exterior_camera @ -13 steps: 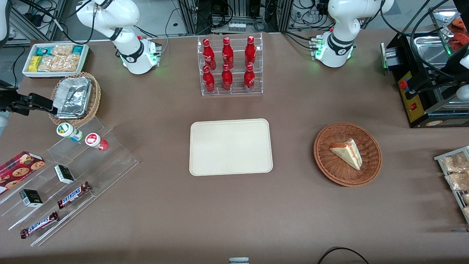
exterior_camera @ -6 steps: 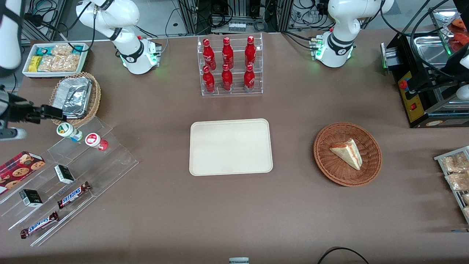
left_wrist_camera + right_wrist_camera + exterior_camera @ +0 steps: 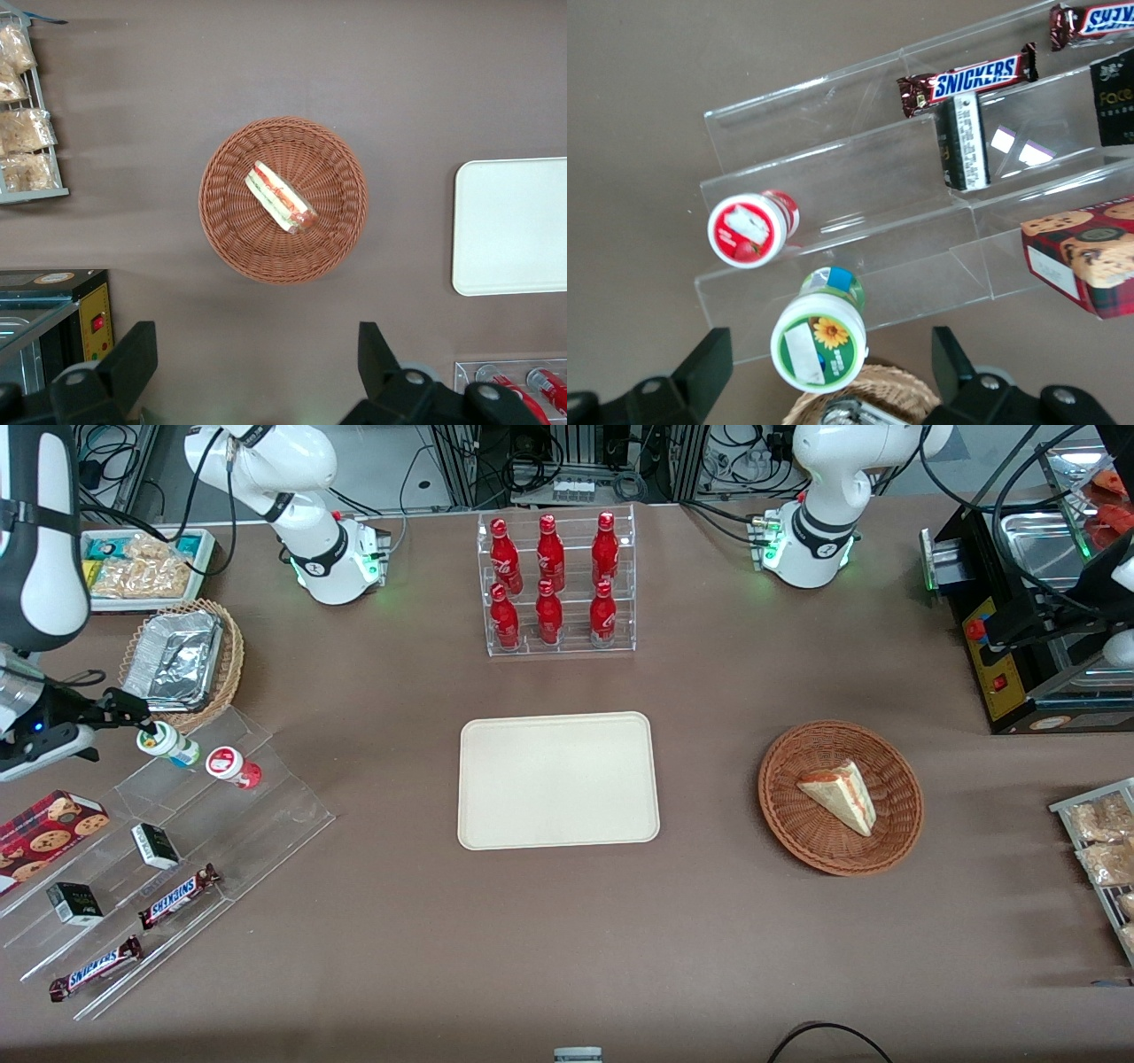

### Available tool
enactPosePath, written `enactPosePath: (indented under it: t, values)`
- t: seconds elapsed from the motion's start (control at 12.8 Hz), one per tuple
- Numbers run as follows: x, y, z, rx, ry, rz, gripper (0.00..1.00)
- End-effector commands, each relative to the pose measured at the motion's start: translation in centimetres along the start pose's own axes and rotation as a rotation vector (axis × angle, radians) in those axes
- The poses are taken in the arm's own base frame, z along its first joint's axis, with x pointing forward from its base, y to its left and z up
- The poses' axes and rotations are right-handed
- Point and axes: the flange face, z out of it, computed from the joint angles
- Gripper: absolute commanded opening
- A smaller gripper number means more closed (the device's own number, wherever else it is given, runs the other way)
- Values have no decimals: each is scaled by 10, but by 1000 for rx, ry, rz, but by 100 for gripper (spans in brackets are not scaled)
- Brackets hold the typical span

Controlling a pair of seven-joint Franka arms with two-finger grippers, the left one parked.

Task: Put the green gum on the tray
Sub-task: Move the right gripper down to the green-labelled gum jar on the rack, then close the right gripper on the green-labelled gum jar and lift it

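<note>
Near the middle of the tabletop [image 3: 709, 957], the tray [image 3: 558, 779], with nothing on it yet. At about nine o'clock from it, toward the working arm's end, a clear stepped stand [image 3: 266, 802]. On the top step, the green gum [image 3: 166, 745], lying tilted with the lid up and outward. Just beside it, at about four o'clock, a red-lidded bottle [image 3: 232, 766], close but apart.

At the gum's lid, on its ten o'clock side, the claw [image 3: 133, 719]. In the right wrist view, the claw [image 3: 830, 343] spread wide, holding nothing, one finger on each side of the green gum [image 3: 819, 341].

Probably light and stiff, a hard small bottle with smooth round walls, so likely to slip or roll. Better to take hold across the body just under the lid, squarely and firmly, and to keep off the red one.

Compared with half a second ago: claw now lower and nearer, still over the near edge of the foil-filled wicker basket [image 3: 226, 677]. Gum and red bottle not moved.
</note>
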Motion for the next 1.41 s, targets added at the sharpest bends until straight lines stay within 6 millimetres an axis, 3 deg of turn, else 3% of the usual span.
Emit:
enactPosePath:
  t: [0.0,0.7,1.33]
  values:
    - [-20,-21,6,-14,40,-34,100]
    - [-21,-23,39,-73,79,-114,100]
    - [-22,-20,45,-76,69,-114,100]
